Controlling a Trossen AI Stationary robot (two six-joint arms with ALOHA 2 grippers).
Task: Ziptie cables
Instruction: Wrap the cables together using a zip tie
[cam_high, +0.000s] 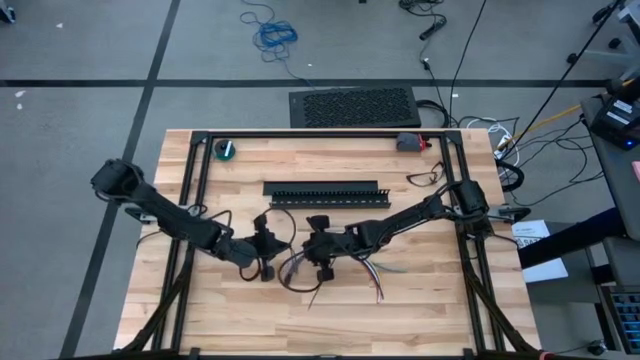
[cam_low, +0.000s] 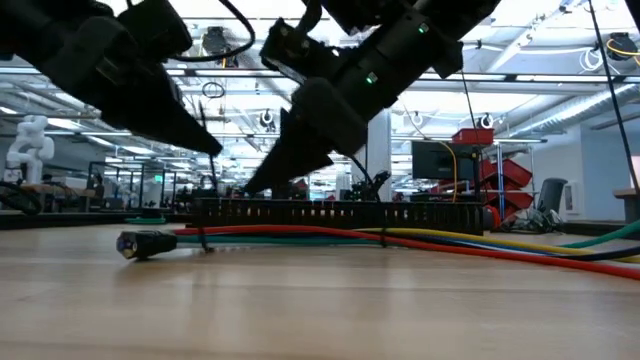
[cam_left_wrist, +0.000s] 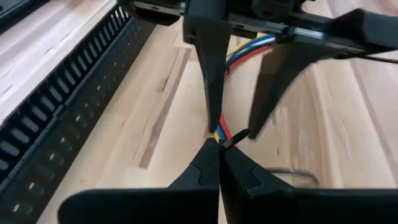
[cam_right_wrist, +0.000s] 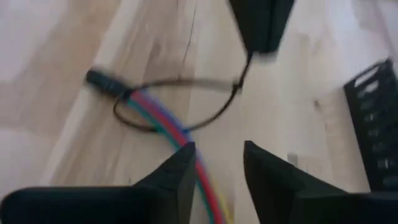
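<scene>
Two pincers over cables (cam_high: 330, 268), black slotted duct (cam_high: 325, 190) just behind.

Wooden plank bench (cam_high: 420, 310), black frame rails along its back and sides. Lying on it: black slotted duct (cam_high: 325, 189) toward the back centre; bundle of coloured wires (cam_high: 345, 268) nearer the front centre, ends fanned out, with a thin dark ziptie (cam_right_wrist: 180, 102) looped around it near its plug end. Small teal round object (cam_high: 226, 149) at back left; red-grey item (cam_high: 410, 142) at back right; loose black cord (cam_high: 425, 176) near it.
</scene>
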